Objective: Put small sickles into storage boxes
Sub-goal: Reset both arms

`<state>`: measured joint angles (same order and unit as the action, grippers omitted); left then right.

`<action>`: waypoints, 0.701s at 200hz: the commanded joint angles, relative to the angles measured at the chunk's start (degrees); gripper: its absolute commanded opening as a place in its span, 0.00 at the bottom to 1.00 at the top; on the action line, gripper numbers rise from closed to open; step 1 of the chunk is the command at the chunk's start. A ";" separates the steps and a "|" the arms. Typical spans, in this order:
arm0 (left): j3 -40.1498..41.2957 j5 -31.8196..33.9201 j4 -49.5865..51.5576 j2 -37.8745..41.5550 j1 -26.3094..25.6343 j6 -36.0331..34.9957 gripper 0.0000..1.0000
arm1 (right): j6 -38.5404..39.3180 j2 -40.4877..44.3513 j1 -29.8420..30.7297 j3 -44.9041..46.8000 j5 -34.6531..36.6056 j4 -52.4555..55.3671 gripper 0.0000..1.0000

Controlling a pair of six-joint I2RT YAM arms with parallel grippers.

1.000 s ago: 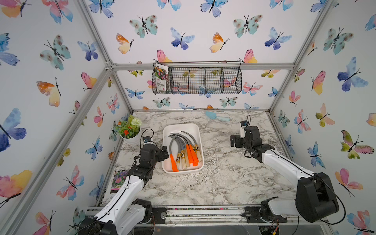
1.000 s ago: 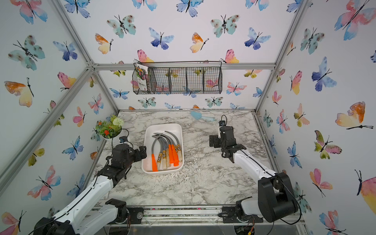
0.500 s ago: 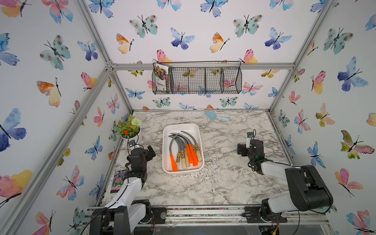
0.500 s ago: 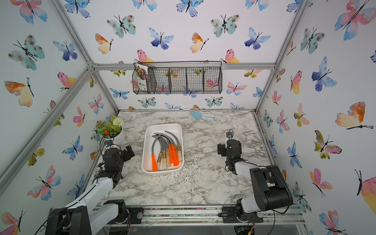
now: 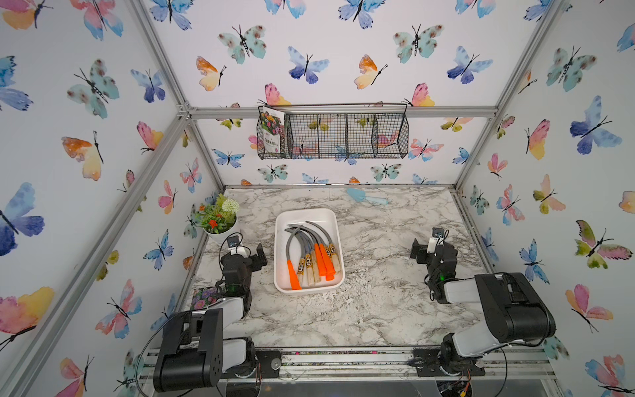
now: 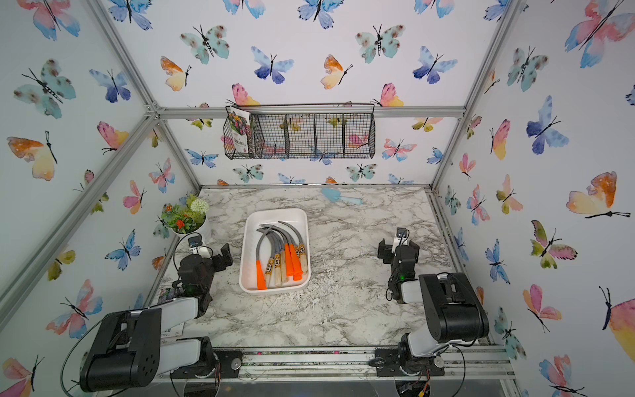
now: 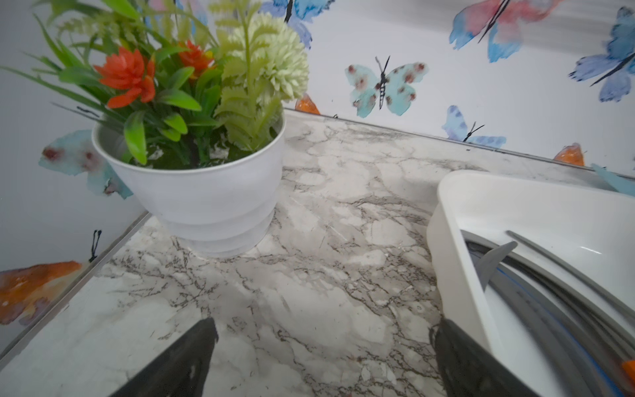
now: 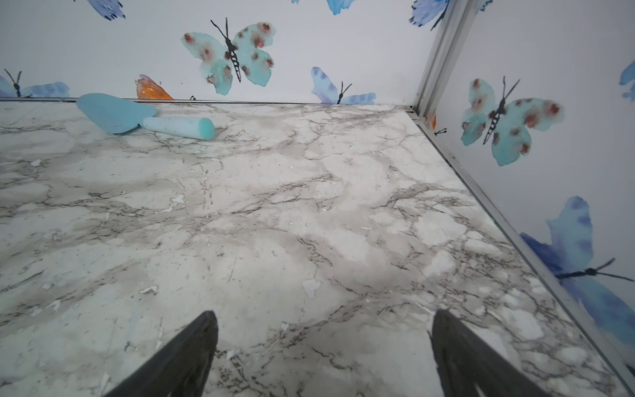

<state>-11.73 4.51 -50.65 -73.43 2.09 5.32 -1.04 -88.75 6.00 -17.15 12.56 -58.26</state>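
Note:
Several small sickles (image 5: pixel 311 254) (image 6: pixel 280 254) lie together in the white storage box (image 5: pixel 305 213) (image 6: pixel 276 213) at the table's middle, grey blades curving to the back, orange and pale wood handles to the front. My left gripper (image 5: pixel 249 252) (image 6: pixel 214 254) hovers above the table just left of the box, open and empty. In the left wrist view its jaws (image 7: pixel 323 330) stand wide over bare marble, with the box wall (image 7: pixel 457 220) and grey blades (image 7: pixel 536 275) beside one finger. My right gripper (image 5: pixel 429 249) (image 6: pixel 395 249) (image 8: pixel 323 326) hovers open and empty near the right wall.
A white pot of artificial flowers (image 5: pixel 218 220) (image 7: pixel 206 192) stands close behind the left gripper. A pale blue trowel (image 5: pixel 366 197) (image 8: pixel 137 117) lies at the back edge. A black wire mesh basket (image 5: pixel 333 135) hangs on the back wall. A flower-printed packet (image 5: pixel 204 297) lies front left.
Both arms have pulled back from beside the box toward the front rail and folded low. Both grippers have stayed open, and the sickles have not moved.

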 commanded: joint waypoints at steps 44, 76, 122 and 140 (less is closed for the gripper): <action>1.11 -2.60 -14.91 -8.19 -2.40 -4.47 0.98 | -0.14 -1.78 -0.35 2.18 -3.50 -9.85 0.98; 0.22 -2.82 -11.54 -7.06 -2.40 -4.49 0.98 | -0.01 -1.65 -0.37 2.46 -3.42 -10.23 0.98; -0.31 -2.08 -11.07 -7.52 -2.86 -4.96 0.98 | 0.00 -1.69 -0.37 2.42 -3.42 -10.21 0.98; -0.29 -1.96 -10.87 -7.46 -3.05 -5.05 0.98 | -0.02 -1.69 -0.36 2.41 -3.42 -10.29 0.98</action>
<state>-11.14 2.26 -61.89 -81.49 -0.43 1.21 -0.99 -90.54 5.87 -15.03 9.96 -66.94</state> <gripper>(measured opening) 0.984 0.983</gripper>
